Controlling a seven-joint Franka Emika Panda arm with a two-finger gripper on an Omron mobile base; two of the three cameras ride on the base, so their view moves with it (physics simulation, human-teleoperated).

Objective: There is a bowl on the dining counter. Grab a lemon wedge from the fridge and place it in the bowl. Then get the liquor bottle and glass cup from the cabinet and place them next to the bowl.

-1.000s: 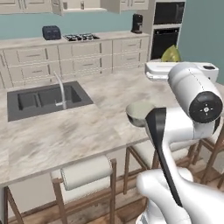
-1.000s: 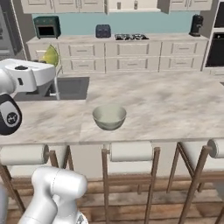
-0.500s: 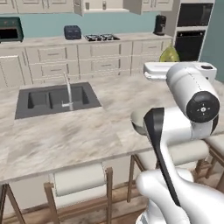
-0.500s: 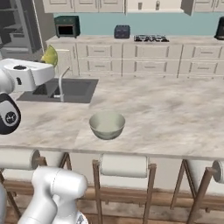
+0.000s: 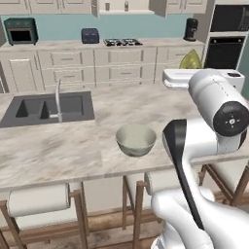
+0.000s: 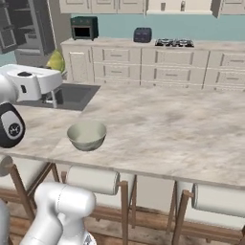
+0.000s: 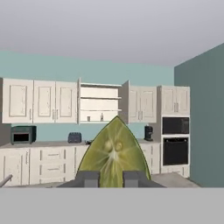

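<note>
Gripper [image 7: 110,178]: my two dark fingertips [image 7: 88,178] sit low centre in the hand view, pinched nearly closed on the lemon wedge, which stands up between them.

Lemon wedge [image 7: 114,155]: I see its cut face straight on in the hand view, yellow-green with a pale core, point upward, centre of frame. From the left base view it peeks out as a yellow-green tip [image 5: 190,60] just above the white hand, right of centre near the top. From the right base view it shows [image 6: 56,61] behind the hand at upper left.

Bowl [image 5: 136,139]: pale grey-green, upright, on the dining counter near its front edge; centre of the left base view, left of centre in the right base view [image 6: 87,135]. I see nothing inside it. The wedge is held well above the counter and off to one side of the bowl, not over it.

Dining counter [image 5: 58,151]: beige marbled top crossing the middle of both base views; the sink [image 5: 46,108] and slim tap [image 5: 59,99] lie at middle left of the left base view.

Cabinet [image 7: 99,104]: cream upper unit with doors swung open, centre of the hand view, above the wedge; small items on its lower shelf, too small for me to make out.

Fridge [image 6: 24,28]: grey, upper left corner of the right base view.

Background: wall ovens [image 7: 175,143] at right of the hand view.
</note>
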